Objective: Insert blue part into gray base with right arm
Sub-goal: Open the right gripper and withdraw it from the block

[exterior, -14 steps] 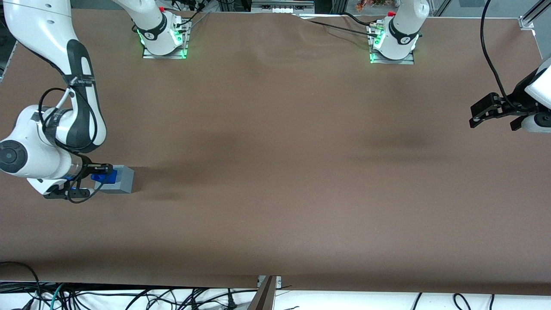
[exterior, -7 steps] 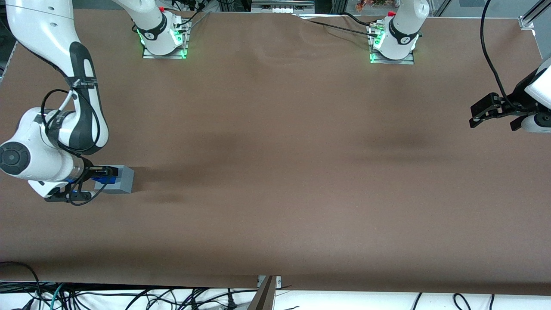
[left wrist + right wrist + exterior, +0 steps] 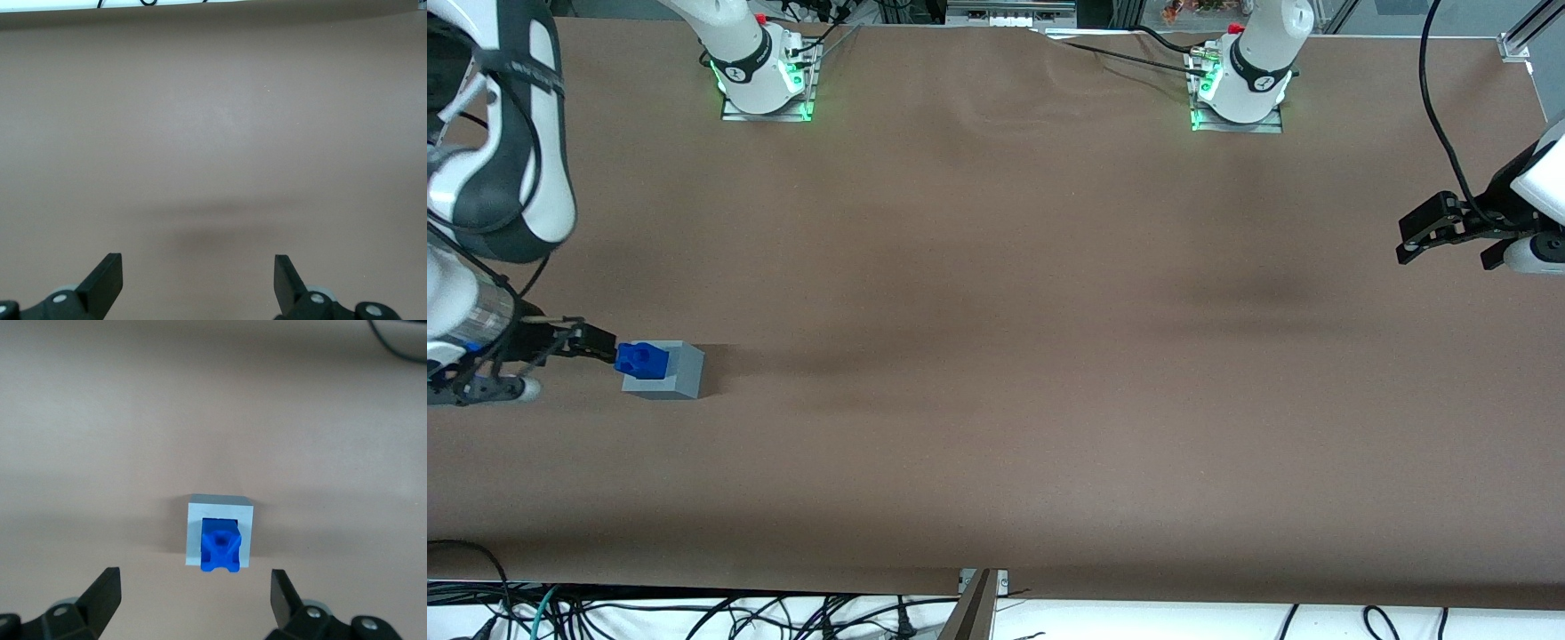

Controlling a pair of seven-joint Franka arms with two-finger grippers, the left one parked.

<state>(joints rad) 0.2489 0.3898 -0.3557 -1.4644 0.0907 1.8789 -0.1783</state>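
Observation:
The blue part (image 3: pixel 641 358) sits in the recess on top of the gray base (image 3: pixel 683 373), standing proud of its top face, toward the working arm's end of the table. The right arm's gripper (image 3: pixel 592 342) hangs above the table beside the base, apart from both. In the right wrist view the blue part (image 3: pixel 220 551) rests in the gray base (image 3: pixel 195 532), well below the gripper (image 3: pixel 193 597). The gripper is open and its black fingertips (image 3: pixel 105 590) hold nothing.
Two arm mounts with green lights (image 3: pixel 765 87) (image 3: pixel 1238 93) stand at the table edge farthest from the front camera. The brown table cover (image 3: pixel 996 356) is wrinkled between them. Loose cables (image 3: pixel 694 613) lie below the near edge.
The gripper has opened and let go of the blue part, which stays in the gray base. The arm has risen and drawn back toward its own end of the table.

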